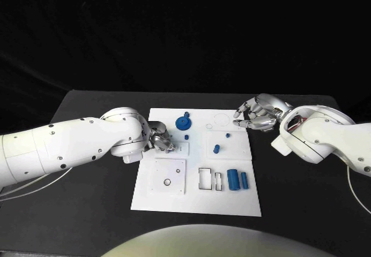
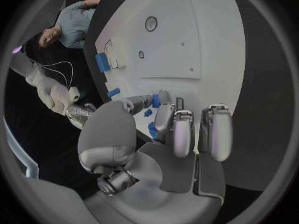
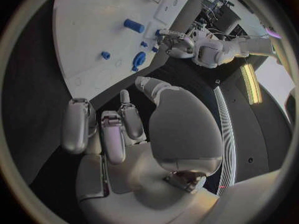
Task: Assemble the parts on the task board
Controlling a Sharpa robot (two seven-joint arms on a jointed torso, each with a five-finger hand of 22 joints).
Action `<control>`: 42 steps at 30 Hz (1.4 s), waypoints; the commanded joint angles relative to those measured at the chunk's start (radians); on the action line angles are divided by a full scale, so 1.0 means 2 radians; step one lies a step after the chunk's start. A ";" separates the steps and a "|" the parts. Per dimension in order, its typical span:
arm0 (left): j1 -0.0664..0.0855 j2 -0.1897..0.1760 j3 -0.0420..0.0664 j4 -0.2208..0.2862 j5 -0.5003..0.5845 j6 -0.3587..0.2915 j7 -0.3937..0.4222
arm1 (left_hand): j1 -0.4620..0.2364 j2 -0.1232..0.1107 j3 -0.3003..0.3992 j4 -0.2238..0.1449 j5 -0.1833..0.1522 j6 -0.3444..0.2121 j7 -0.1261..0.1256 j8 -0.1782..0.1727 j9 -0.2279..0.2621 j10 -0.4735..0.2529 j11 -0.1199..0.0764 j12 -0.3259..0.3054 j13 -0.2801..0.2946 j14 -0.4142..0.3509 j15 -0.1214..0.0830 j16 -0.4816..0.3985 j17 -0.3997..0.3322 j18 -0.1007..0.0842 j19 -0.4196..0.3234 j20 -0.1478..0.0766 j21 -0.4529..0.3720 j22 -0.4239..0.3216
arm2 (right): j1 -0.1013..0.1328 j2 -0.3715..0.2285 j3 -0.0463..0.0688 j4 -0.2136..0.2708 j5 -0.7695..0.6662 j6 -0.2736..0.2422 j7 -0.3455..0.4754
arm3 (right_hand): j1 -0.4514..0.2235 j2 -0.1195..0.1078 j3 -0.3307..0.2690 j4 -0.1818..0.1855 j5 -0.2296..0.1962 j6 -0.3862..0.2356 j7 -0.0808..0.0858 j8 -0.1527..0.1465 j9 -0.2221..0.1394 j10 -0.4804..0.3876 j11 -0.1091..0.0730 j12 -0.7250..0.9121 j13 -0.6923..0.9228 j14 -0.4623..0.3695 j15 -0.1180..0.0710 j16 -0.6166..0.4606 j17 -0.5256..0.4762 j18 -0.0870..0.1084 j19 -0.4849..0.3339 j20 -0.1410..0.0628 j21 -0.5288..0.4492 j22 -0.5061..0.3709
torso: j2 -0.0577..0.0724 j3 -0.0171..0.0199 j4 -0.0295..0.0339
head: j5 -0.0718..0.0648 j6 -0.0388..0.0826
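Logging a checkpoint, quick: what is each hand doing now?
Left hand: nearly closed over the board's left side; grip cannot be told.
Right hand: open, holding nothing.

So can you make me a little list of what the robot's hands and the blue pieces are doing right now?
board: white task board on the black table
left hand: left hand over the board's left edge, fingers by a small blue part; grip cannot be told
right hand: right hand at the board's far right corner, fingers curled, nothing seen in them
round piece: blue round part at the far side
cylinders: two blue cylinders lying side by side at the near right
small piece: blue peg mid-board
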 commanded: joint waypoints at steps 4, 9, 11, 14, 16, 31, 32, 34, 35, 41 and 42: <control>-0.001 0.001 -0.001 -0.002 0.003 0.010 -0.006 | -0.008 0.001 -0.016 0.011 0.002 0.002 0.003 -0.004 -0.002 0.000 -0.002 -0.002 0.000 0.052 -0.004 0.002 0.132 -0.007 0.022 -0.003 -0.002 0.109 | 0.000 0.000 0.000 0.000 -0.004 0.006 0.001 | -0.004 -0.003 0.002 0.002 0.002 -0.001 -0.003 0.003 0.001 -0.001 -0.003 0.001 -0.001 0.051 -0.003 0.002 0.132 0.005 -0.003 -0.002 -0.002 -0.001 | 0.000 0.0002 0.0000 | 0.000 0.000; -0.001 0.001 -0.001 -0.003 0.004 0.010 -0.006 | -0.005 0.006 -0.022 0.016 0.012 0.003 0.002 -0.004 -0.003 0.000 -0.002 -0.002 0.000 0.052 -0.004 0.002 0.132 -0.007 0.022 -0.003 -0.003 0.109 | 0.000 0.000 0.000 0.000 -0.004 0.006 0.001 | -0.004 -0.003 0.002 0.002 0.002 -0.001 -0.003 0.003 0.001 -0.001 -0.003 0.001 -0.001 0.051 -0.003 0.002 0.132 0.005 -0.003 -0.002 -0.002 -0.001 | 0.000 0.0000 -0.0002 | 0.000 0.000; -0.001 0.001 -0.001 -0.003 0.006 0.010 -0.006 | -0.003 0.007 -0.023 0.016 0.014 0.002 0.002 -0.004 -0.003 -0.001 -0.002 -0.002 0.000 0.052 -0.004 0.002 0.132 -0.007 0.022 -0.003 -0.003 0.109 | 0.000 0.000 0.000 0.000 -0.004 0.006 0.001 | -0.004 -0.003 0.002 0.002 0.002 -0.001 -0.003 0.003 0.001 -0.001 -0.003 0.001 -0.001 0.051 -0.003 0.002 0.132 0.005 -0.003 -0.002 -0.002 -0.001 | 0.000 -0.0001 -0.0001 | 0.001 0.000; -0.001 0.001 -0.001 -0.003 0.008 0.011 -0.006 | -0.001 0.008 -0.023 0.015 0.017 0.002 0.002 -0.004 -0.004 0.000 -0.003 -0.002 0.000 0.052 -0.004 0.002 0.132 -0.007 0.022 -0.003 -0.003 0.109 | 0.000 0.000 0.000 0.000 -0.004 0.006 0.001 | -0.004 -0.003 0.002 0.002 0.002 -0.001 -0.003 0.003 0.001 -0.001 -0.003 0.001 -0.001 0.051 -0.003 0.002 0.132 0.005 -0.003 -0.002 -0.002 -0.001 | 0.000 -0.0001 0.0000 | 0.000 0.000; -0.001 0.001 -0.001 -0.003 0.008 0.012 -0.006 | -0.001 0.007 -0.025 0.016 0.018 0.002 0.002 -0.004 -0.004 0.000 -0.003 -0.002 0.000 0.052 -0.004 0.002 0.132 -0.007 0.021 -0.003 -0.003 0.109 | -0.001 0.000 0.000 -0.001 -0.004 0.006 0.001 | -0.004 -0.003 0.002 0.002 0.002 -0.001 -0.003 0.003 0.001 -0.001 -0.003 0.001 -0.001 0.051 -0.003 0.002 0.132 0.005 -0.003 -0.002 -0.002 -0.001 | 0.000 0.0000 0.0000 | 0.000 0.000; -0.001 0.000 0.000 -0.002 0.020 0.011 -0.005 | 0.019 0.014 -0.031 0.015 0.045 -0.001 0.001 -0.004 -0.005 -0.002 -0.004 -0.004 -0.002 0.052 -0.005 0.002 0.132 -0.006 0.021 -0.004 -0.005 0.109 | -0.001 0.001 0.000 -0.001 -0.004 0.008 0.000 | -0.004 -0.003 0.002 0.002 0.002 -0.001 -0.003 0.003 0.001 -0.001 -0.003 0.001 -0.001 0.051 -0.003 0.002 0.132 0.005 -0.003 -0.002 -0.002 -0.001 | 0.000 -0.0009 -0.0012 | -0.001 0.001; -0.001 0.000 0.000 -0.002 0.022 0.010 -0.005 | 0.035 0.022 -0.020 0.005 0.048 -0.004 0.000 -0.004 -0.006 -0.003 -0.005 -0.004 -0.002 0.052 -0.006 0.002 0.132 -0.006 0.021 -0.005 -0.005 0.109 | -0.002 0.001 0.000 -0.001 -0.004 0.008 -0.001 | -0.004 -0.004 0.003 0.002 0.003 -0.002 -0.003 0.003 0.001 -0.001 -0.003 0.001 -0.001 0.051 -0.003 0.002 0.132 0.005 -0.003 -0.002 -0.003 -0.001 | 0.000 -0.0008 -0.0012 | -0.001 0.001; -0.001 0.000 0.001 -0.002 0.025 0.010 -0.005 | 0.056 0.031 0.010 -0.012 0.028 -0.010 0.003 -0.004 -0.006 -0.004 -0.005 -0.005 -0.003 0.052 -0.006 0.002 0.132 -0.006 0.021 -0.006 -0.006 0.109 | -0.002 0.001 0.000 -0.002 -0.004 0.008 -0.001 | -0.004 -0.003 0.003 0.002 0.003 -0.002 -0.003 0.003 0.001 -0.001 -0.003 0.001 -0.001 0.051 -0.003 0.002 0.132 0.005 -0.003 -0.002 -0.002 -0.001 | 0.000 -0.0005 -0.0009 | -0.001 0.001; -0.001 0.000 0.001 -0.002 0.026 0.010 -0.005 | 0.065 0.032 0.039 -0.023 0.008 -0.013 0.005 -0.002 -0.005 -0.004 -0.003 -0.006 -0.004 0.052 -0.005 0.002 0.132 -0.006 0.021 -0.006 -0.006 0.109 | -0.002 0.001 0.000 -0.002 -0.004 0.008 -0.001 | -0.004 -0.003 0.003 0.002 0.003 -0.002 -0.003 0.003 0.001 -0.001 -0.003 0.001 -0.001 0.051 -0.003 0.002 0.132 0.005 -0.003 -0.002 -0.002 -0.001 | 0.000 -0.0005 -0.0008 | -0.001 0.001; 0.000 0.000 0.002 -0.001 0.030 0.012 -0.005 | 0.065 0.030 0.080 -0.039 -0.015 -0.013 0.007 0.003 -0.003 -0.003 0.000 -0.005 -0.003 0.052 -0.003 0.002 0.132 -0.006 0.021 -0.003 -0.006 0.110 | -0.002 0.002 0.000 -0.002 -0.005 0.008 -0.002 | -0.003 -0.003 0.004 0.001 0.005 -0.002 -0.004 0.004 0.001 -0.001 -0.003 0.001 -0.001 0.051 -0.003 0.002 0.132 0.005 -0.003 -0.002 -0.003 -0.001 | 0.000 0.0000 0.0007 | -0.002 0.000; 0.000 0.000 0.002 0.000 0.031 0.012 -0.005 | 0.065 0.029 0.082 -0.040 -0.016 -0.013 0.007 0.003 -0.003 -0.003 0.000 -0.005 -0.004 0.052 -0.003 0.002 0.132 -0.006 0.021 -0.003 -0.006 0.110 | -0.002 0.002 0.000 -0.003 -0.005 0.008 -0.002 | -0.002 -0.003 0.005 0.001 0.006 -0.002 -0.004 0.004 0.002 -0.001 -0.003 0.000 -0.001 0.051 -0.003 0.002 0.132 0.005 -0.003 -0.002 -0.003 -0.001 | 0.000 0.0000 0.0009 | -0.003 0.000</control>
